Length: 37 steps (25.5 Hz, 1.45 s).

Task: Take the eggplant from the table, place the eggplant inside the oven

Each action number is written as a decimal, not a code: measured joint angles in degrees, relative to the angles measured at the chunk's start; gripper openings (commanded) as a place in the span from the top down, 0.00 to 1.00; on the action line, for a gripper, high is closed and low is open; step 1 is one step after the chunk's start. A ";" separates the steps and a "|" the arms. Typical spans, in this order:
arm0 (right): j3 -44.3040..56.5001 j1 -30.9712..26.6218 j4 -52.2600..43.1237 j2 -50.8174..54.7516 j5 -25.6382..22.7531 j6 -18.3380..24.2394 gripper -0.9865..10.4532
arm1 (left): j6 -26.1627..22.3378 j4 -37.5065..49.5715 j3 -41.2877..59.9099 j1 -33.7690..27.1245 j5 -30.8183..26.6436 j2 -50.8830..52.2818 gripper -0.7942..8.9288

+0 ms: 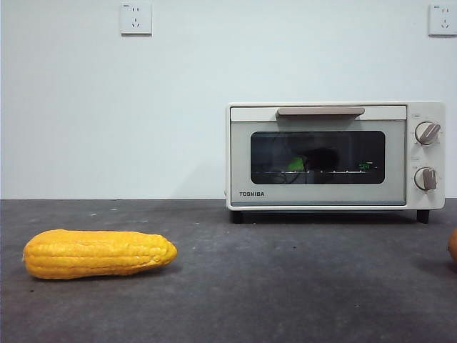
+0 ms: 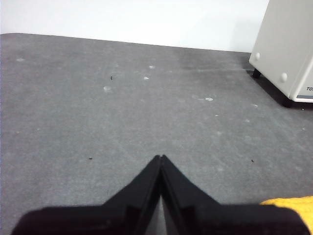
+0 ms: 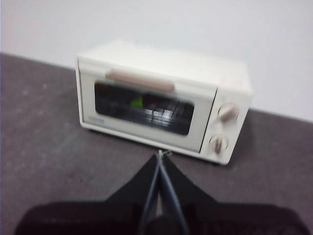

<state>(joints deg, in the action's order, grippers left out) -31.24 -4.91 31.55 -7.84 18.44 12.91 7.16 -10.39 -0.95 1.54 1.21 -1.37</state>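
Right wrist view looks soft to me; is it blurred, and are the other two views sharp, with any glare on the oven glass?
Right wrist view: yes, the oven and its knobs are smeared and soft. Front view: sharp, TOSHIBA lettering readable, the glass door dark with only faint reflections, and a soft shadow under the corn cob. Left wrist view: fairly sharp, table specks distinct.

One oven (image 1: 335, 155) stands on the one surface (image 1: 285, 286), with two round knobs (image 1: 427, 133) and one bar handle (image 1: 320, 111) on its front. One eggplant (image 1: 295, 164) shows behind the glass, only its green cap clear. One corn cob (image 1: 98, 254) lies outside. One orange thing (image 1: 453, 246) peeks in at the edge. Two wall sockets (image 1: 136, 18) are mounted above. Two hands appear: the left hand (image 2: 160, 157) and the right hand (image 3: 160, 154).
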 measured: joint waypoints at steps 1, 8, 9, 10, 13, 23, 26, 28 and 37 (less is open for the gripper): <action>2.03 0.00 -0.98 0.72 0.00 0.00 0.91 | 0.00 0.00 0.00 0.00 0.00 0.00 0.92; 15.74 0.00 -7.17 6.47 0.00 -0.17 0.91 | 0.00 0.02 0.00 0.00 0.00 -0.02 0.92; 17.29 0.00 -7.78 7.08 0.00 -0.24 0.91 | -0.02 0.00 0.02 0.00 0.00 -0.02 0.92; 18.23 0.00 -7.82 7.21 -0.02 -0.26 0.91 | 0.00 0.02 0.00 0.00 0.00 0.00 0.92; 20.48 0.00 -8.02 7.19 -0.02 -0.26 0.91 | 0.00 0.02 0.00 0.00 0.00 -0.02 0.92; 26.25 0.00 -14.36 7.21 -0.02 -0.79 0.91 | 0.00 0.02 0.00 0.00 0.00 -0.50 0.92; 28.65 0.00 -17.68 7.23 -0.09 -2.38 0.91 | 0.00 0.04 0.00 0.00 0.00 -0.50 0.92; 29.14 0.00 -20.35 7.17 -0.28 -3.50 0.91 | 0.00 0.02 0.00 0.00 0.00 -0.50 0.92; 29.77 0.00 -21.94 7.30 -7.23 -6.10 0.91 | 0.00 0.07 0.00 0.00 0.00 -0.50 0.92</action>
<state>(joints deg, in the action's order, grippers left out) -1.48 -4.91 9.61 -0.54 11.20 6.81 7.16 -10.33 -0.95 1.54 1.21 -1.87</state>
